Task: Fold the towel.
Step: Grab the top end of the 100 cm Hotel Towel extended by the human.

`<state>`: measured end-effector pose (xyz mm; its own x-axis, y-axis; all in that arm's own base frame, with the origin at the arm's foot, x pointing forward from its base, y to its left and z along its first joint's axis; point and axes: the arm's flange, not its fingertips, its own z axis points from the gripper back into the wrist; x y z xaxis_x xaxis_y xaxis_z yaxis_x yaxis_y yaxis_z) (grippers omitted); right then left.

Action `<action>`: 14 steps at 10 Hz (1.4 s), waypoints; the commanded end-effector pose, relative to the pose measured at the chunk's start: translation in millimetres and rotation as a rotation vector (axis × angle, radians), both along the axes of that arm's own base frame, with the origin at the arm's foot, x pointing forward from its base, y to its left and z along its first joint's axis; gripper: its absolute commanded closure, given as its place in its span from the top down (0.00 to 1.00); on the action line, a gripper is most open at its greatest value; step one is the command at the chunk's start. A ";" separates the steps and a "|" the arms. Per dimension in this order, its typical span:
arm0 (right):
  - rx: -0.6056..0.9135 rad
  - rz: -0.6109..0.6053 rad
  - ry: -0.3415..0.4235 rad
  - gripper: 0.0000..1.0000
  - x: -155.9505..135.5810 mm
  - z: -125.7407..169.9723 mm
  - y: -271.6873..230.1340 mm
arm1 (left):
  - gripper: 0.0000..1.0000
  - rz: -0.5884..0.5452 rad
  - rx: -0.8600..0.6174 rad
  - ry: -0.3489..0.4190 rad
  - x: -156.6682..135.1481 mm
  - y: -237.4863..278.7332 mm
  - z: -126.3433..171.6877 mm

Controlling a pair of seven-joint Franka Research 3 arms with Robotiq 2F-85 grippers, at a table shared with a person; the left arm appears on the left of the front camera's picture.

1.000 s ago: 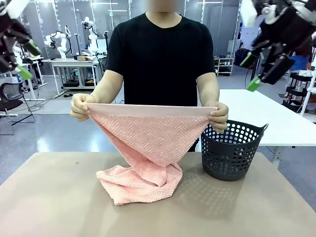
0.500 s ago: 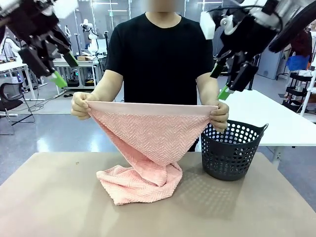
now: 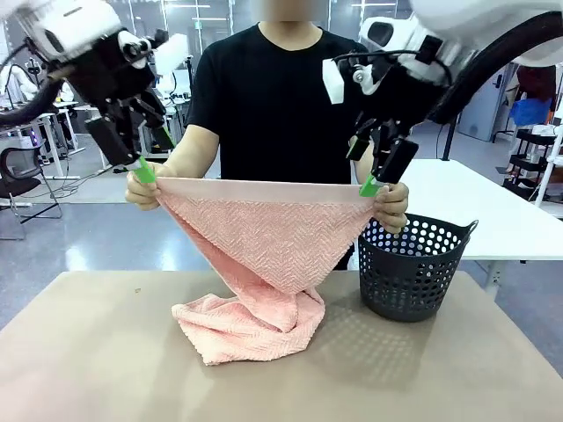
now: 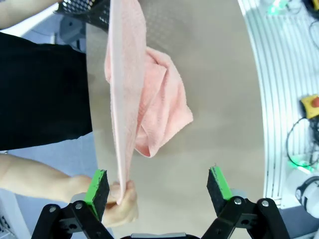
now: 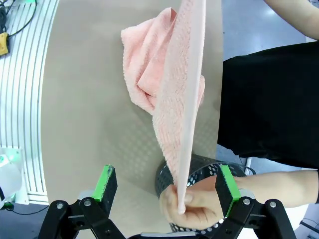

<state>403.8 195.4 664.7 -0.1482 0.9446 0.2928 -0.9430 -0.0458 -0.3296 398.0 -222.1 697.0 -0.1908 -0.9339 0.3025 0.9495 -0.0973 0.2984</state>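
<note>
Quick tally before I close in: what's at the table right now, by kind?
towel: 1
basket: 1
grippers: 2, left gripper and right gripper
person's hands: 2
total: 6

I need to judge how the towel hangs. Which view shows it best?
The front view: the towel shows whole, its top edge stretched between the person's hands, its lower end bunched on the table. Both wrist views look down along that edge, so the cloth is foreshortened.
</note>
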 end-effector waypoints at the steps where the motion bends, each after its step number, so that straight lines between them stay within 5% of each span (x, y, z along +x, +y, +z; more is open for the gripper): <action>1: -0.034 -0.046 0.004 1.00 14.1 -10.3 12.6 | 1.00 0.049 0.014 -0.008 20.8 -13.0 -9.0; 9: -0.130 -0.127 0.021 0.98 37.5 -68.7 32.2 | 0.98 0.065 0.125 0.068 58.4 -53.4 -70.0; 10: -0.132 -0.133 0.012 0.58 40.1 -70.8 33.0 | 0.87 0.064 0.135 0.073 59.2 -53.8 -75.0; 11: -0.126 -0.138 0.011 0.39 41.9 -72.1 32.8 | 0.38 0.079 0.139 0.069 60.0 -52.5 -77.5; 12: -0.128 -0.140 0.008 0.00 41.9 -71.6 32.6 | 0.27 0.079 0.140 0.062 59.1 -50.1 -77.1; 13: -0.125 -0.144 0.008 0.00 42.4 -70.5 31.4 | 0.00 0.079 0.141 0.060 58.8 -49.0 -76.6; 14: -0.124 -0.149 0.009 0.00 42.6 -70.3 30.7 | 0.00 0.079 0.141 0.059 58.4 -48.8 -77.4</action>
